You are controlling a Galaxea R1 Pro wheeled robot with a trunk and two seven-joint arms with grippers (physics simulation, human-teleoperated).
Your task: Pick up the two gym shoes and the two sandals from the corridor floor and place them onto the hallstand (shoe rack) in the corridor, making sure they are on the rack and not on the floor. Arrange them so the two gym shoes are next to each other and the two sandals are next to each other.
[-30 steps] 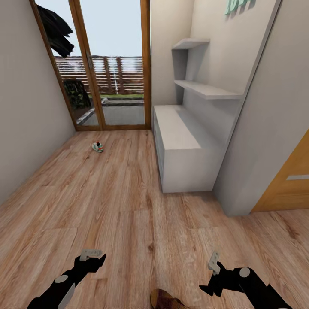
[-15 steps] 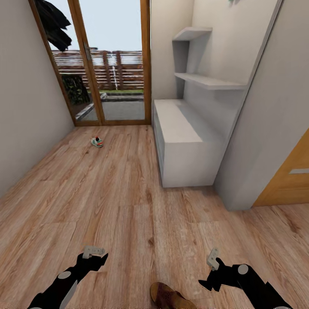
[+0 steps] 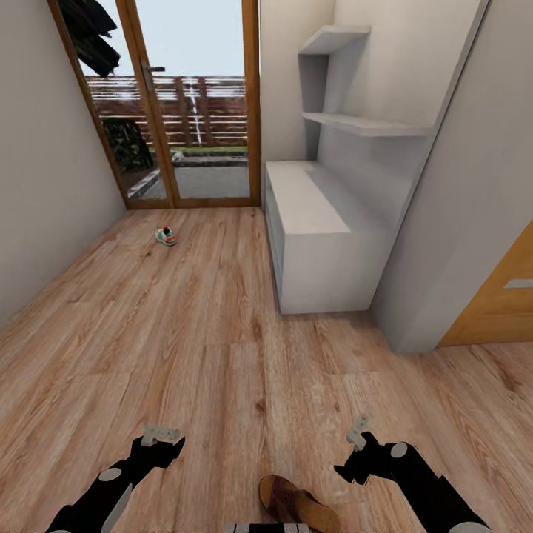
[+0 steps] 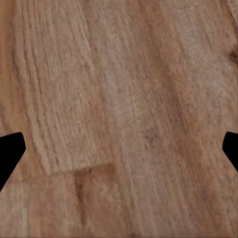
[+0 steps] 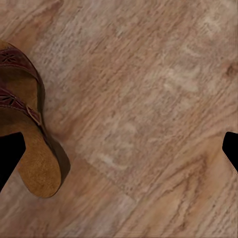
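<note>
One dark-brown sandal (image 3: pixel 295 503) with a tan footbed lies on the corridor floor (image 3: pixel 222 355) right in front of me, between my two arms. In the right wrist view the sandal (image 5: pixel 27 144) lies close to one fingertip (image 5: pixel 10 153). My right gripper (image 3: pixel 352 465) hangs open above the planks, just right of the sandal. Left of it my left gripper (image 3: pixel 164 444) is open over bare floor (image 4: pixel 119 99). A white gym shoe (image 3: pixel 166 236) with teal and red accents sits far ahead near the glass door. The white hallstand (image 3: pixel 318 222) stands along the right wall.
A wood-framed glass door (image 3: pixel 192 111) closes the corridor's far end. Two floating wall shelves (image 3: pixel 363 122) hang above the hallstand. A grey wall corner (image 3: pixel 437 281) and an orange door (image 3: pixel 503 296) are at the right. A plain wall (image 3: pixel 37 185) bounds the left.
The whole view has shifted, so more of the sandal shows at the bottom edge. My right gripper has drawn slightly inward toward the sandal. The left gripper has barely moved.
</note>
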